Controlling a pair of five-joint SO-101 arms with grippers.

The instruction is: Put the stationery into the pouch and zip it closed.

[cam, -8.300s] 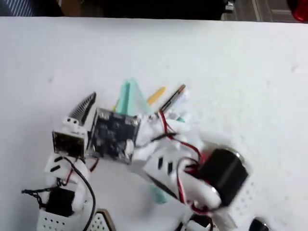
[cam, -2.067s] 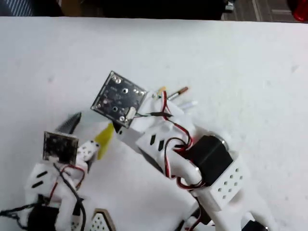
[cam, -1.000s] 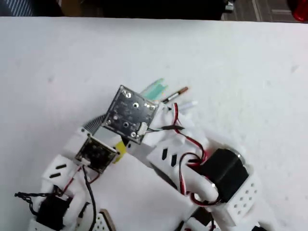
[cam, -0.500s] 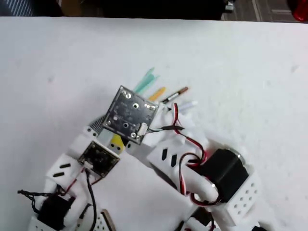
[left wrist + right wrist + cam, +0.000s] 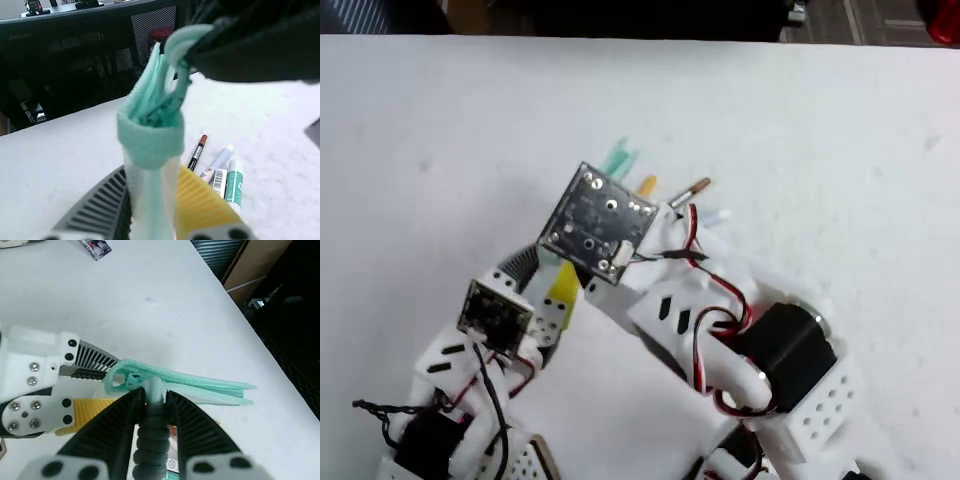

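White table [image 5: 800, 110]; left tool [image 5: 152, 175] pinches woven pouch [image 5: 150, 132].

The high camera is looking steeply down on the white table [image 5: 820, 110] from its near side. The left wrist camera is sitting very close to the mint pouch [image 5: 150, 135], facing the table's far edge. The right wrist camera is hovering close above the pouch, probably facing far and left. All 3 views are sharing the pouch; the high and left wrist views are sharing the pens [image 5: 232, 182] too.
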